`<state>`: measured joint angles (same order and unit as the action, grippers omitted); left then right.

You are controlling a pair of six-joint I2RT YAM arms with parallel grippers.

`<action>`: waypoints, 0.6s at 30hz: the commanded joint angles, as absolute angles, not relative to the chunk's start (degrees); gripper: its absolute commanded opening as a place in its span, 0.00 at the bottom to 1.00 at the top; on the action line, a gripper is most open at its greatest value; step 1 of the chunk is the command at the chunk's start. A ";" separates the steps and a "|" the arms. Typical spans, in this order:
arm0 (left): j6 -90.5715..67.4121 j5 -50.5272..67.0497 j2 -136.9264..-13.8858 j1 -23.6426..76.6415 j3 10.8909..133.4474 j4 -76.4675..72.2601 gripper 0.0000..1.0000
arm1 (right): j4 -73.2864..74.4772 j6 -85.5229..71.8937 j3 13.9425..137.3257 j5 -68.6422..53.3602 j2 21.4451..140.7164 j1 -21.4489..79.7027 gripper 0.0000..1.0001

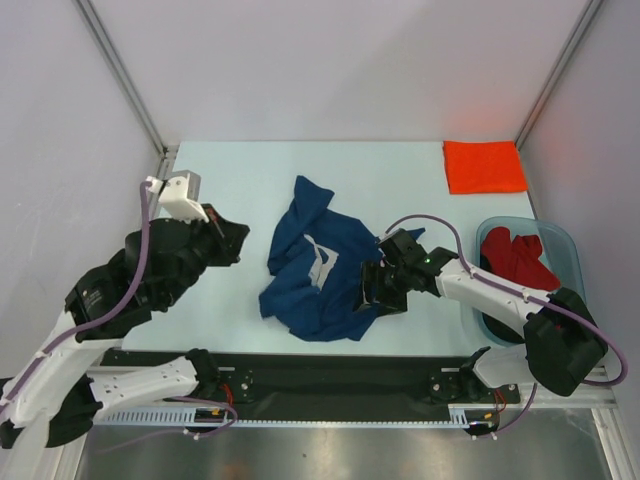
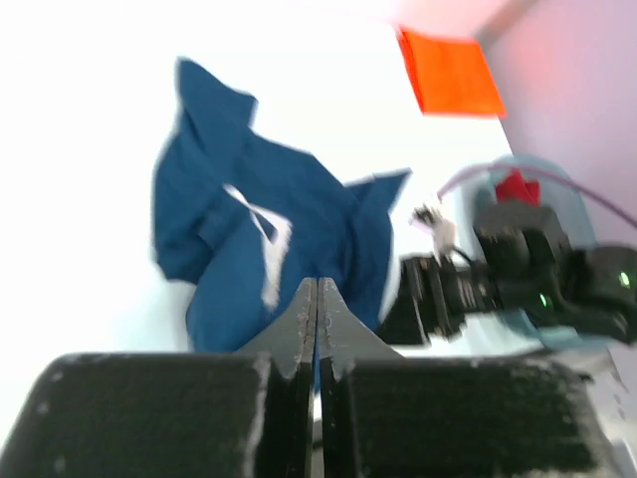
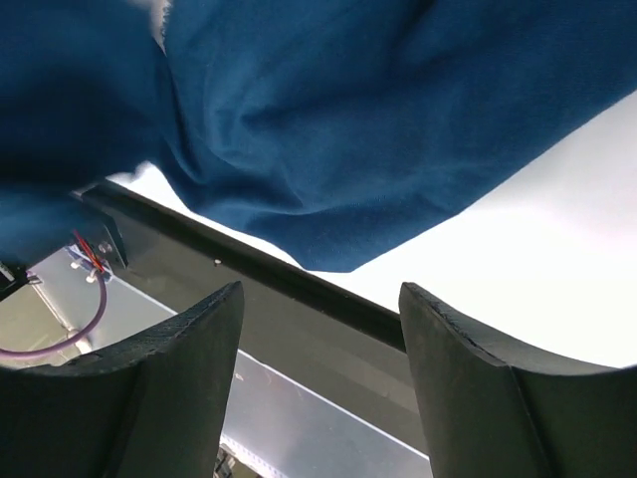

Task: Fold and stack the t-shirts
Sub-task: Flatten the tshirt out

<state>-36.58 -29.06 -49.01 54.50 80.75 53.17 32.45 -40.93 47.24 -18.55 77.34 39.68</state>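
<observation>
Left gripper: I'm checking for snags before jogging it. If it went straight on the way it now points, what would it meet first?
Most likely a wall beyond the table: the shut left gripper aims nearly level, over the navy t-shirt crumpled mid-table. The gripper is high over the table.

Dead centre of the table: a navy blue t-shirt, unfolded, crumpled into a loose heap, lying flat on the surface. One corner poking out toward 12 o'clock, the bulk spreading toward 6. Flash of white print along a fold in the middle, mostly hidden. Up at 1 o'clock in the far corner, well apart: a bright orange t-shirt, folded into a neat flat rectangle, lying alone. Over at 3 o'clock, a red t-shirt, bunched up inside the plastic tub. Something dark at the tub's near end, too shadowed to identify.
</observation>
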 commanded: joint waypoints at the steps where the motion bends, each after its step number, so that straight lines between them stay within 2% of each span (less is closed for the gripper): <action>1: -31.55 -37.25 -50.54 53.97 83.49 55.98 0.00 | 31.55 -40.87 48.43 -19.51 77.61 39.99 0.70; 6: -34.96 -35.86 -50.97 48.18 78.67 61.25 0.00 | 32.52 -41.04 49.66 -18.81 76.55 40.08 0.70; 8: -36.21 -31.41 -51.94 45.19 76.04 63.88 0.00 | 33.83 -40.61 49.92 -18.11 76.20 40.17 0.70; 9: -35.25 -28.59 -52.47 44.83 74.72 63.20 0.04 | 34.36 -40.26 49.83 -17.58 75.77 40.17 0.70; 10: -34.46 -24.56 -52.91 44.74 71.57 61.80 0.15 | 35.15 -40.08 49.75 -17.32 75.50 40.17 0.70; 11: -34.54 -17.82 -53.78 44.82 70.24 59.44 0.33 | 35.50 -39.99 49.49 -16.97 75.06 40.17 0.70; 13: -36.99 -12.06 -55.88 46.13 64.90 55.14 0.43 | 35.86 -39.99 48.34 -16.61 73.83 40.17 0.70; 15: -40.41 -13.17 -57.56 52.54 62.41 53.62 0.47 | 36.38 -40.08 47.29 -16.35 72.78 40.17 0.70; 18: -43.84 -14.50 -62.56 55.81 58.46 53.44 0.52 | 36.83 -40.95 45.09 -16.08 70.23 40.17 0.70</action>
<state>-38.87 -17.56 -60.64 53.39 60.80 55.59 35.14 -40.53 46.57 -17.21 73.30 39.90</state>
